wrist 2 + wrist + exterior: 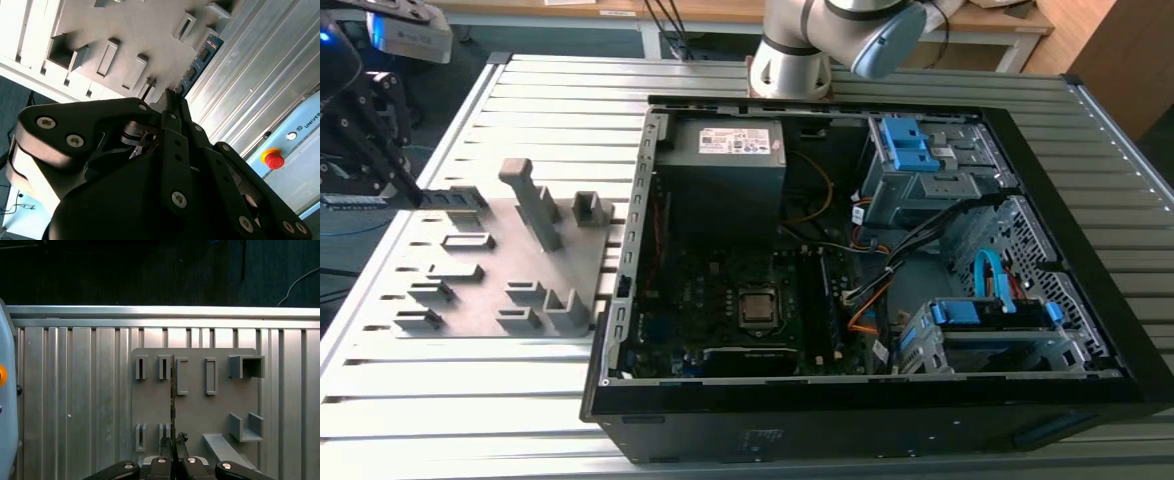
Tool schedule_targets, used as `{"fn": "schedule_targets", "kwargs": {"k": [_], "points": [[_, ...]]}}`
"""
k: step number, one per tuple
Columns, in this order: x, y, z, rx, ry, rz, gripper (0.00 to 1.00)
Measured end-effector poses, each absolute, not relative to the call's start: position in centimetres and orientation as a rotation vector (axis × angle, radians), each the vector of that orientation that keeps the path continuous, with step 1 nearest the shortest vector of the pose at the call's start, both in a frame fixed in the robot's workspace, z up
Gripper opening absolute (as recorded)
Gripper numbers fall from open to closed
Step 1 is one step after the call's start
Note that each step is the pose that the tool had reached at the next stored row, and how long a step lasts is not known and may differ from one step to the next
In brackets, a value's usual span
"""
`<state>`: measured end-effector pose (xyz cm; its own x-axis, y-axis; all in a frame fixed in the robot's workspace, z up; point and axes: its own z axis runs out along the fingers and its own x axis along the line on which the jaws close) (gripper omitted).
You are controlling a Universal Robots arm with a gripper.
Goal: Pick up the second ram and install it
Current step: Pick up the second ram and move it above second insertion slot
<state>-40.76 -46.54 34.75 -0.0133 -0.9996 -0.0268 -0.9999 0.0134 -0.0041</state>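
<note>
My fingers (pixel 164 444) are closed narrow on the second ram (pixel 173 395), which I see edge-on in the first wrist view as a thin dark line running out from between the tips across the grey holder plate (pixel 200 410). There it passes between a pair of narrow slots and an open rectangular frame; I cannot tell whether it touches the plate. In the second wrist view my fingers (pixel 175 115) meet on one end of the stick, and the far part of the second ram (pixel 202 54) shows its dark board and black chips against the ribbed metal surface (pixel 260 75). In the exterior view I am at the exterior view's left, my fingers (pixel 403 180) at the far edge of the holder plate (pixel 480 290), which lies on the surface (pixel 480 400). The open computer case (pixel 854 420) with its motherboard (pixel 747 290) sits well apart, toward the exterior view's right.
</note>
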Motion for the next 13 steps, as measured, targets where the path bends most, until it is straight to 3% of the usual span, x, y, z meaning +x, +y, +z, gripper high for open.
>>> {"fn": "schedule_targets", "kwargs": {"k": [13], "points": [[-40.7, -46.5, 37.7, -2.191, 2.221, 0.025, 0.14]]}}
